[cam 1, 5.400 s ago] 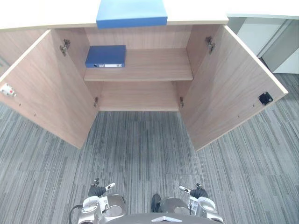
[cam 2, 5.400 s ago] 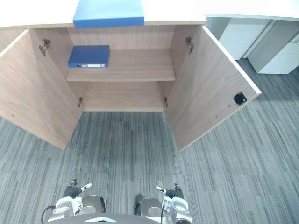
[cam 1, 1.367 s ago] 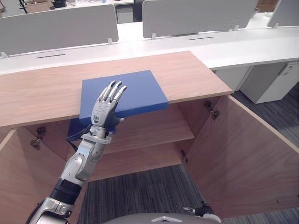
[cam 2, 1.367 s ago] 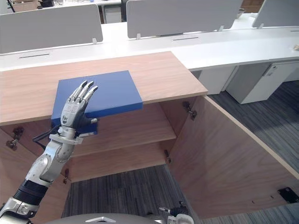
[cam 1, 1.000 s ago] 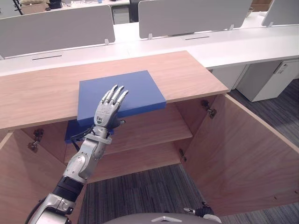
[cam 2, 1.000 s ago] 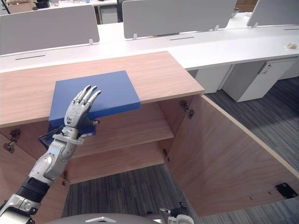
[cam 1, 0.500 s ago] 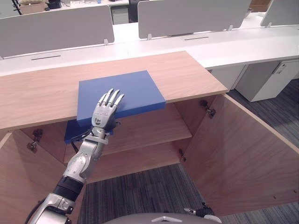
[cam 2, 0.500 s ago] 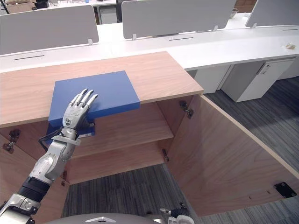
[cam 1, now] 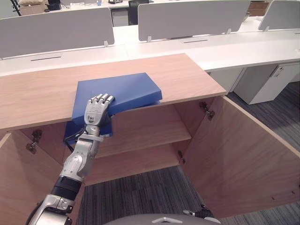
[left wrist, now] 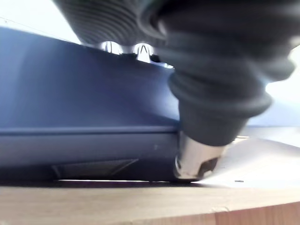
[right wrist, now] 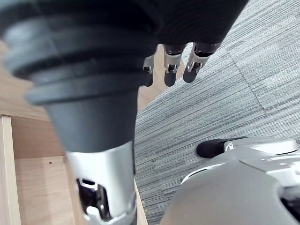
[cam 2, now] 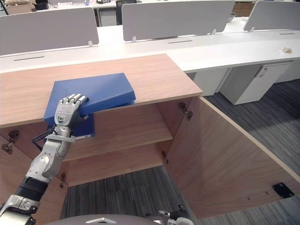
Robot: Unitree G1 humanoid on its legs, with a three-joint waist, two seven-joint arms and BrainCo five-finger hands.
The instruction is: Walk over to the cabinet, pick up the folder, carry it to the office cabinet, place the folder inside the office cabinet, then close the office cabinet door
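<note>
A flat blue folder (cam 1: 124,91) lies on the wooden cabinet top (cam 1: 187,75), its near edge sticking out past the front lip. My left hand (cam 1: 96,110) is shut on that near edge at the folder's left end, fingers curled over the top face. The left wrist view shows the folder's edge (left wrist: 84,108) with the thumb (left wrist: 197,159) against it. My right hand (right wrist: 171,70) hangs low by my side over the carpet, fingers straight and empty.
The cabinet stands with both doors open: the right door (cam 1: 243,154) swings out toward me, the left door (cam 1: 18,187) is at the lower left. A second, darker blue folder (cam 2: 89,127) lies on the upper shelf (cam 1: 145,126). White desks with grey screens (cam 1: 197,18) run behind.
My left hand's fingers, straight over the folder half a second ago, have curled down onto its near edge. The folder has shifted and turned slightly.
</note>
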